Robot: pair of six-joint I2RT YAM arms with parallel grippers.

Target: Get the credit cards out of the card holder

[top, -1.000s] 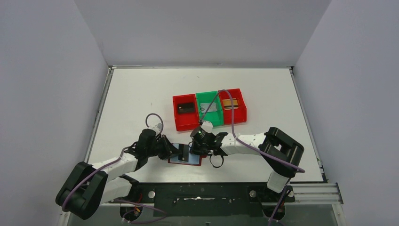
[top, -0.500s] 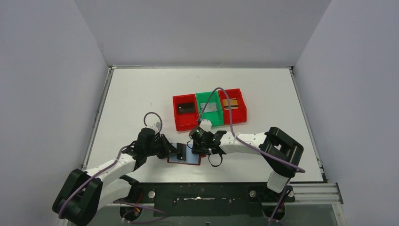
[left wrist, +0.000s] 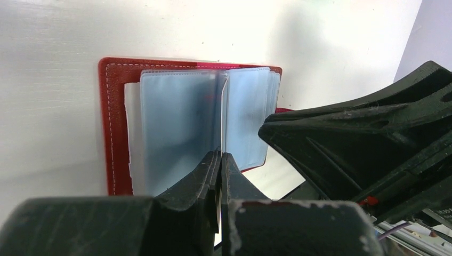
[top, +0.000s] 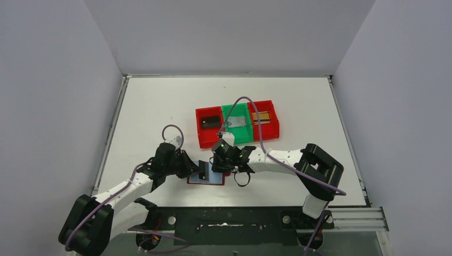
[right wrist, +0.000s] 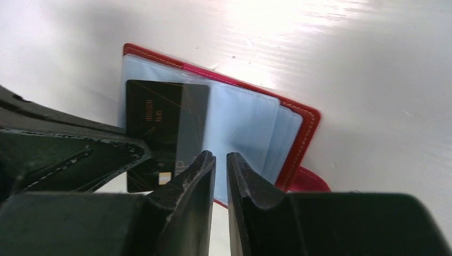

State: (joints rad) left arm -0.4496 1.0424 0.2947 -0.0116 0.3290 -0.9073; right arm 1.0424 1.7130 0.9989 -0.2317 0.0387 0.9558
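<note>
Only the left wrist view shows the left hand (left wrist: 220, 154) pinched fully together on a thin dark card from the card holder (left wrist: 114, 133). The holder lies open with its pale blue sleeves (left wrist: 176, 128) facing up, and the card stands on edge between the fingers. The right wrist view shows the dark card (right wrist: 154, 117) at the left of the holder, in front of the sleeves. It also shows the right hand (right wrist: 219, 156) over the sleeves, a crack open, with nothing visibly between its fingers.

From the top, the holder lies at the lower middle of the frame, with both hands meeting over it. Above it sits a row of bins (top: 210, 140), red, green, red, holding a black card (top: 211, 121), a grey card (top: 240, 122) and a gold card (top: 261, 116). Compared with a second ago, hands and holder sit slightly further left. The white worktop (top: 160, 106) is boxed in by pale grey walls (top: 224, 32).
</note>
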